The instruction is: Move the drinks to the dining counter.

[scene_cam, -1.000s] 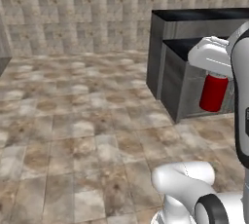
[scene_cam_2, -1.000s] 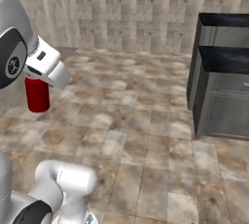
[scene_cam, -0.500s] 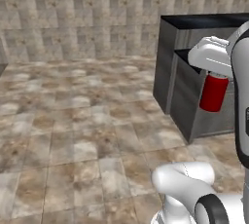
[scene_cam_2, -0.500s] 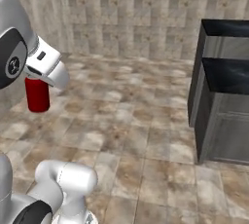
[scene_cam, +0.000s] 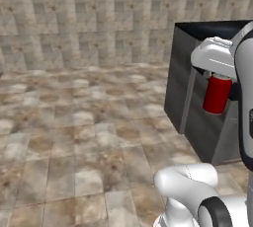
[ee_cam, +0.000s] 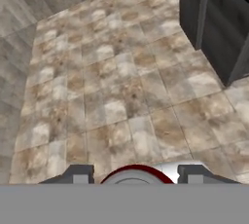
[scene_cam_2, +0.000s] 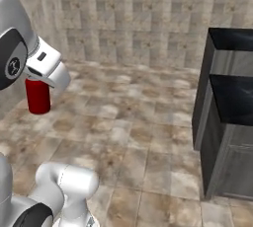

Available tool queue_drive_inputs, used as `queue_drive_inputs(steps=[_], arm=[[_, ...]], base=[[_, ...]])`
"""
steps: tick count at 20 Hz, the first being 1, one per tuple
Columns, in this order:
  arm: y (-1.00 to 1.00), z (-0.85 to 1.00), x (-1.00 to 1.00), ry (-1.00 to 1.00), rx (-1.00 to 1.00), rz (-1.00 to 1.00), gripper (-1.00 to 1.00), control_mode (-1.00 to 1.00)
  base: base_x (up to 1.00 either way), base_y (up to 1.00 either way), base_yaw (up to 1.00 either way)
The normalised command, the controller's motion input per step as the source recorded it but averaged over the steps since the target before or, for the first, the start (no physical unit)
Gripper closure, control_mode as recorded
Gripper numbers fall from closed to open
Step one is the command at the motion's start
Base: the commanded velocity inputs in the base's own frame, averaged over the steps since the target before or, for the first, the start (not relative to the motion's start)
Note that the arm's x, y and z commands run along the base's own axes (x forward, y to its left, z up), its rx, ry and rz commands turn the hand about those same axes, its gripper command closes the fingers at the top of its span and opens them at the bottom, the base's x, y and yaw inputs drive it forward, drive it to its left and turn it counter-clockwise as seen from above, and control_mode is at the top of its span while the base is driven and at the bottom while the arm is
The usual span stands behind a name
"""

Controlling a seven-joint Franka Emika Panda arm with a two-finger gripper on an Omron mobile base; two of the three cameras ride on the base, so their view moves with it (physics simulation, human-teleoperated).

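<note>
Midway through carrying one drink. Red can (scene_cam: 217,94) hanging upright under the white gripper (scene_cam: 215,75), jaws clamped on its sides, lifted well above the tiled floor (scene_cam: 84,137). Dark two-level worktop (scene_cam_2: 228,117) ahead, with a gap of floor between. Left to do: reaching the worktop and setting the can on its glossy black top. Other drinks not visible.
</note>
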Motion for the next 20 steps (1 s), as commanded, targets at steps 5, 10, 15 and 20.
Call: queue_drive_inputs(steps=[5,10,15,20], arm=[[0.0,0.0,0.0,0.0,0.0,0.0,1.0,1.0],[0.0,0.0,0.0,0.0,0.0,0.0,1.0,1.0],[0.0,0.0,0.0,0.0,0.0,0.0,1.0,1.0],[0.0,0.0,0.0,0.0,0.0,0.0,1.0,1.0]], base=[[1.0,-0.42,0.01],[1.0,-0.44,0.0],[1.0,-0.48,0.0],[1.0,-0.4,0.0]])
